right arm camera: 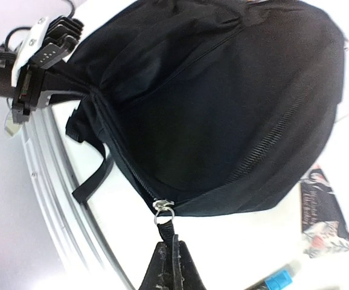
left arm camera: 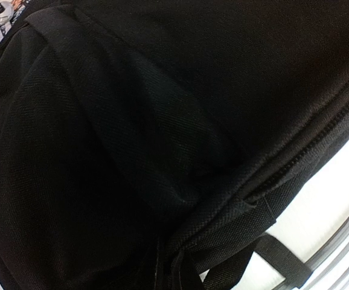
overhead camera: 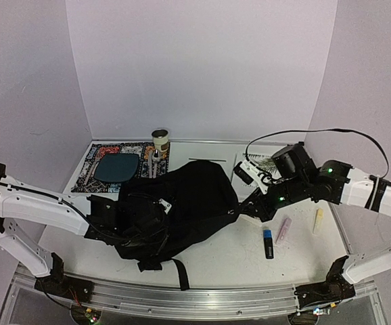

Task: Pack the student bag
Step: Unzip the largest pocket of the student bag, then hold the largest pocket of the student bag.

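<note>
One floppy black student bag (overhead camera: 189, 196) lies slumped mid-worktop (overhead camera: 236, 261). The left claw (right arm camera: 81, 90) is clamped on fabric at its left edge, seemingly to anchor it. The right claw (right arm camera: 169, 249) is pinched tight on the zipper pull (right arm camera: 162, 208), likely to run the zip. A blue-capped marker (overhead camera: 268, 242) lies nearby, unpacked.

Nothing here can be read from where I stand. The dark printed card (right arm camera: 322, 211) lying on the table carries what looks like pale script, but it is too blurred to make out. The can (overhead camera: 160, 142) at the back has a label band, too small to tell
</note>
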You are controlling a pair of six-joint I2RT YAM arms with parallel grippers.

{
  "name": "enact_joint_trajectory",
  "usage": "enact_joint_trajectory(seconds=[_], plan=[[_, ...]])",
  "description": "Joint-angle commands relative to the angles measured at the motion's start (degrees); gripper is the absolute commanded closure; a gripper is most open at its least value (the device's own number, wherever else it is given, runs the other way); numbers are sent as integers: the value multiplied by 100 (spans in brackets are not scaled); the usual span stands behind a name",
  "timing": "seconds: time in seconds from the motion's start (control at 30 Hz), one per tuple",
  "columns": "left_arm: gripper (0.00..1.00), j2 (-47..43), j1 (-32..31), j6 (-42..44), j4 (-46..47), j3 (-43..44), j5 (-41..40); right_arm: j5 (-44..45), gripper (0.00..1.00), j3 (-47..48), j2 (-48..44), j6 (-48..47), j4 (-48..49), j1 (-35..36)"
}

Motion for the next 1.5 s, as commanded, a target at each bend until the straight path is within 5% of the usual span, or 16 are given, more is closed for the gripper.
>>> enact_joint_trajectory(seconds=[0.0, 0.2, 0.53, 0.87, 1.07, 1.47], plan=[[100, -132, 335, -879, -1115, -254, -865, 625, 100, -66, -574, 258, -561, -184], [98, -382, 337, -1751, -1452, -435, -678, 112, 100, -33, -571, 202, -653, -185], [50, -1361, -76, -621, -510, 115, -360, -1325, 100, 139, -128, 103, -387, -178], [25, -1215, -290, 406, 807, 549, 616, -1672, 100, 281, 218, 188, 53, -36], [21, -188, -289, 1084, 1925, 837, 1072, -1615, 100, 277, 375, 106, 203, -19], [24, 1155, -290, 2287, 2006, 1931, 1291, -1558, 100, 243, 312, 112, 307, -17]])
